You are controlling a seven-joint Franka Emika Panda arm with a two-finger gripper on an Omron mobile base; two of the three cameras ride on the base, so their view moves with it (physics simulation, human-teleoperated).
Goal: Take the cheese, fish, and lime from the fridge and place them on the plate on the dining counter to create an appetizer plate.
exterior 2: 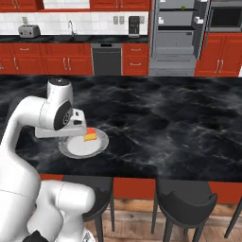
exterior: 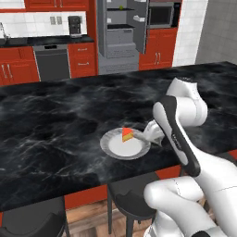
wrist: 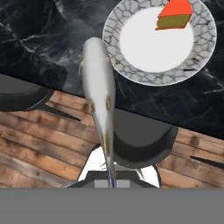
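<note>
My gripper (wrist: 109,177) is shut on the tail end of the slender silvery fish (wrist: 98,87), whose head points up beside the left rim of the round grey plate (wrist: 131,74). An orange cheese (wrist: 175,15) wedge with a yellow side lies on the plate's far part. In the left base view the gripper (exterior: 149,134) holds the fish (exterior: 140,134) over the right rim of the plate (exterior: 109,147), next to the cheese (exterior: 127,134), near the front edge of the black dining counter (exterior: 55,120). Far behind, the fridge (exterior: 111,41) stands open with the lime (exterior: 121,7) on an upper shelf.
Black stools (exterior: 134,199) stand under the counter's front edge, above a wooden floor (wrist: 39,144). Red cabinets, a dark dishwasher (exterior: 52,60) and a coffee machine (exterior: 74,25) line the back wall. A toaster (exterior 2: 29,31) sits on the back counter.
</note>
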